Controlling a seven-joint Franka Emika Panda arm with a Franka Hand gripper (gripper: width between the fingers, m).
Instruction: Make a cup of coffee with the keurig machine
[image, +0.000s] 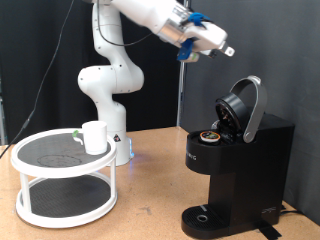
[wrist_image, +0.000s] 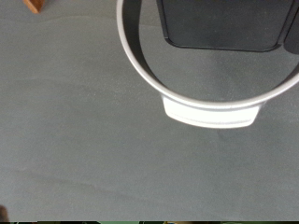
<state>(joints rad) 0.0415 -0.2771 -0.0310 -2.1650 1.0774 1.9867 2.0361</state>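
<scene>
One keurig machine (image: 238, 160) lid up, one cup (image: 95, 137) on stand (image: 40, 180), gripper (image: 226, 50) aloft

The glossy white, rounded-jointed robot arm (image: 105, 75) fills the upper left of the exterior view, built of smooth bulbous segments with darker seams. Near its wrist sits a blue fitting (image: 192, 22), ending in a pale grey head with a small dark tip.

The gripper (image: 226, 50) hangs high above the keurig machine (image: 238, 170), whose lid stands open (a pod sits inside). The cup (image: 95, 137) rests on the white two-tier stand (image: 62, 178), well below and away from the gripper.
</scene>
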